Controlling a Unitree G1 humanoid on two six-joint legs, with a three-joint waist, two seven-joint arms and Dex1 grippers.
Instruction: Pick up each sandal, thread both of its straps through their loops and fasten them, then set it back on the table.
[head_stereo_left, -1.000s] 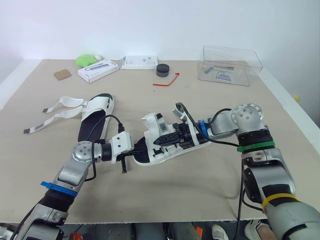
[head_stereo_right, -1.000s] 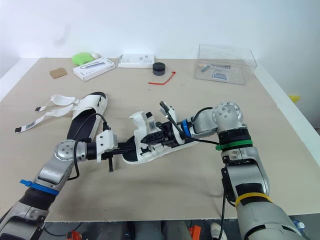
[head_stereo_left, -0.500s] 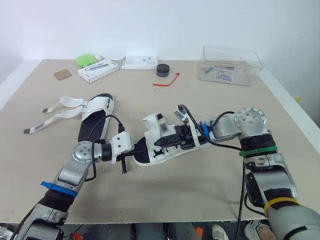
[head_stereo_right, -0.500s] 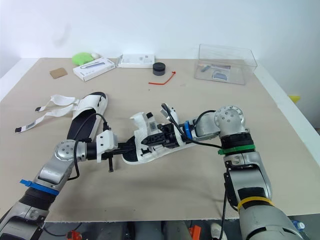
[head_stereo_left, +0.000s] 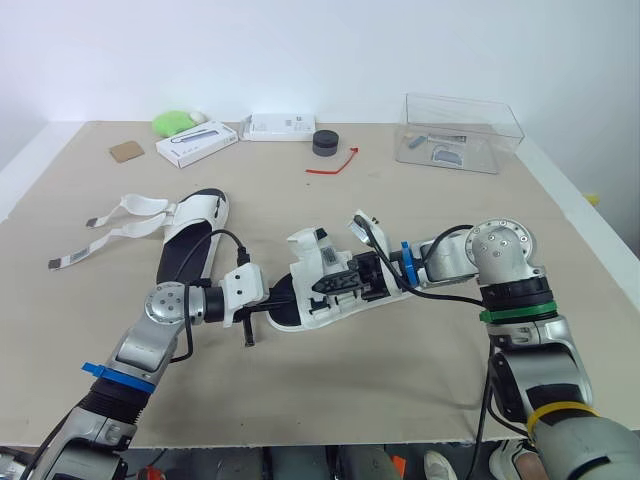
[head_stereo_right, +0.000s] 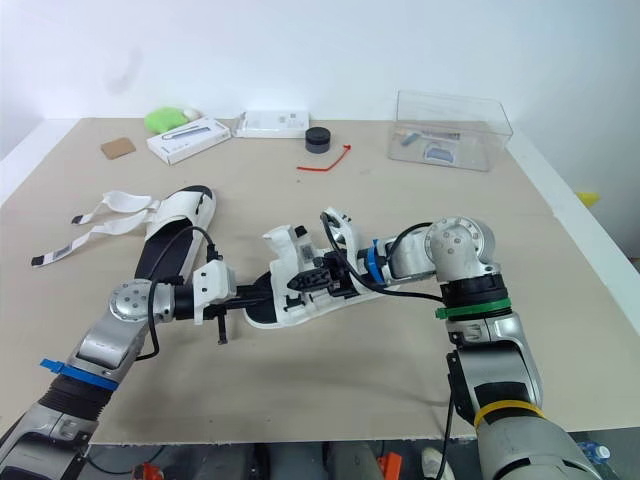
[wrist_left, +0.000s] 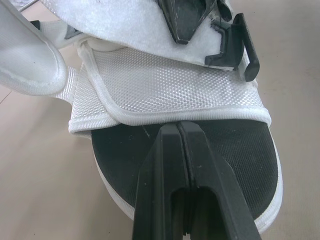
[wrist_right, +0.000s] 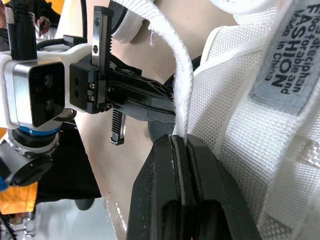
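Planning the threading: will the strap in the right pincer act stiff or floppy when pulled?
Probably floppy: the strap bends in a curve above the right pincer. Likely not slippery: its edge looks fuzzy.

Both arms reached inward, forearms low and nearly level, claws pointing toward each other. The left claw (head_stereo_left: 283, 298) was pinched on the sandal (head_stereo_left: 322, 313) at its toe end. The right claw (head_stereo_left: 328, 284), just opposite, was clamped on a strap (wrist_right: 183, 90).

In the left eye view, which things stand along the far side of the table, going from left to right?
Brown cardboard piece → long white box → flat white box → black round puck → clear plastic box.
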